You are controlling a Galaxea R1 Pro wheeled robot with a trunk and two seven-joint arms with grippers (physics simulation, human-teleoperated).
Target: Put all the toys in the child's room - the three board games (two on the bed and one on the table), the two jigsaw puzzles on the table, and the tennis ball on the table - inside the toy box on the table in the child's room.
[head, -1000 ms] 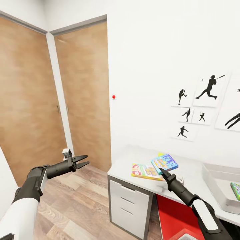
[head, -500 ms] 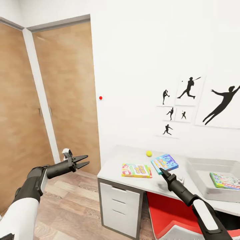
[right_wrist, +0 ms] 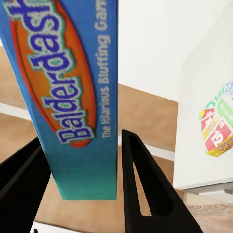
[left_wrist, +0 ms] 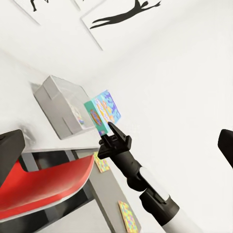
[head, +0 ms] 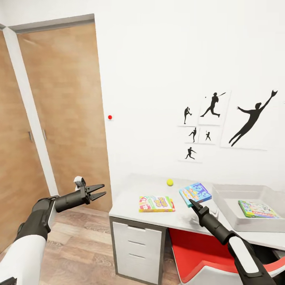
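The right gripper point(head: 192, 202) holds the blue game box point(head: 195, 193) above the table point(head: 130, 200), its fingers point(right_wrist: 145, 194) clamped on the box's edge. In the right wrist view the box reads "Balderdash". The left gripper point(head: 99, 190) hangs over the wooden floor point(head: 79, 249) to the left of the table, well apart from everything, its fingers point(head: 97, 186) apart and empty.

On the table, the SKIP-BO box point(head: 156, 204) lies flat near the front edge, left of the held box. The tennis ball point(head: 170, 182) sits farther back, near the wall. At the right, the grey toy box point(head: 227, 206) rests on the table with the pale green game box point(head: 257, 209) lying flat inside it. A red chair point(head: 198, 253) stands under the table, beside the drawer unit point(head: 136, 249).
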